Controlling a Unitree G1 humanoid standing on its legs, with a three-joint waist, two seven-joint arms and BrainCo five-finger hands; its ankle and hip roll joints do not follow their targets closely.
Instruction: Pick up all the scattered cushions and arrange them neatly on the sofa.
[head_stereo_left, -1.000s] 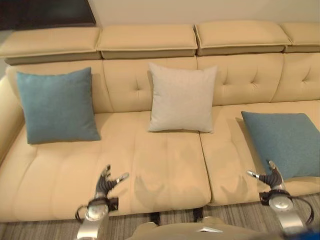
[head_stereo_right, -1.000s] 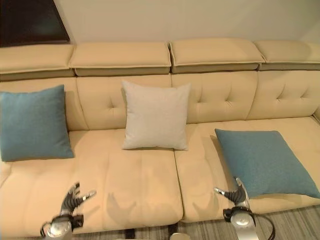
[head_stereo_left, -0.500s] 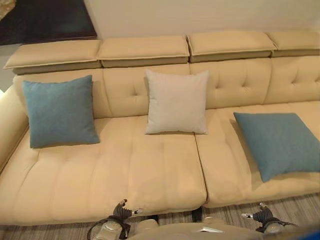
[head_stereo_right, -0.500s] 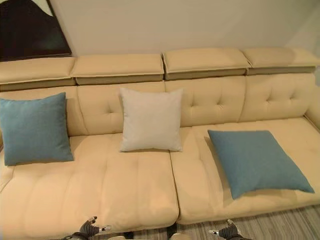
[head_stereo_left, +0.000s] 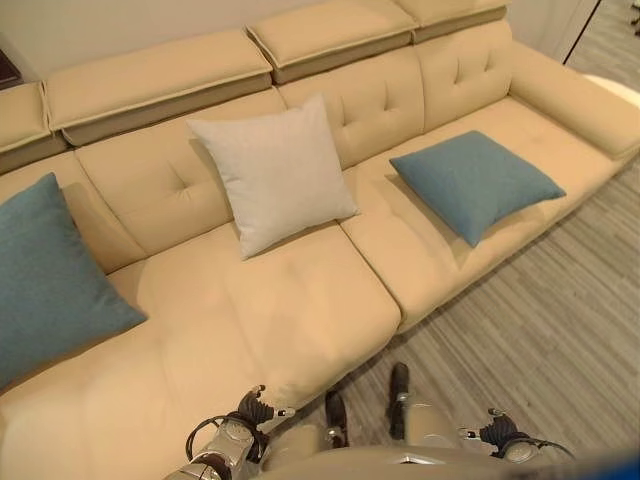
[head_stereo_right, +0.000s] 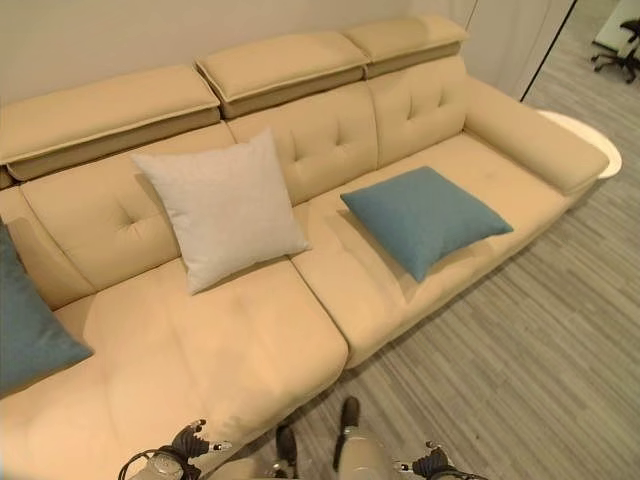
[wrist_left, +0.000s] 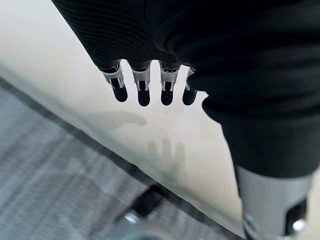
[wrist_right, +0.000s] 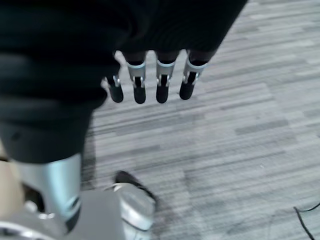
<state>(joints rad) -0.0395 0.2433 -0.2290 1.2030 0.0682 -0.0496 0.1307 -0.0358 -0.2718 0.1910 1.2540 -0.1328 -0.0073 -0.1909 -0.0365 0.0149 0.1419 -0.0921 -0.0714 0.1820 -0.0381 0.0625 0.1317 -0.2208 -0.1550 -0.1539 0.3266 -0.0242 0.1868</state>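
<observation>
Three cushions rest on the beige sofa (head_stereo_left: 250, 320). A blue cushion (head_stereo_left: 45, 280) leans upright against the backrest at the left end. A pale grey cushion (head_stereo_left: 272, 172) leans upright at the middle. A second blue cushion (head_stereo_left: 475, 182) lies flat on the right seat. My left hand (head_stereo_left: 252, 408) hangs low by the sofa's front edge, fingers (wrist_left: 144, 94) straight, holding nothing. My right hand (head_stereo_left: 497, 430) hangs low over the striped floor, fingers (wrist_right: 140, 91) straight and empty too.
Grey striped floor (head_stereo_left: 540, 320) runs in front of the sofa and to its right. A round white table (head_stereo_right: 592, 138) stands beyond the right armrest (head_stereo_right: 535, 125). An office chair (head_stereo_right: 622, 48) is far off at the upper right.
The camera has swung to the right, so the whole picture has shifted. Both hands have dropped from over the seat's front to low in front of the sofa. The cushions lie as before.
</observation>
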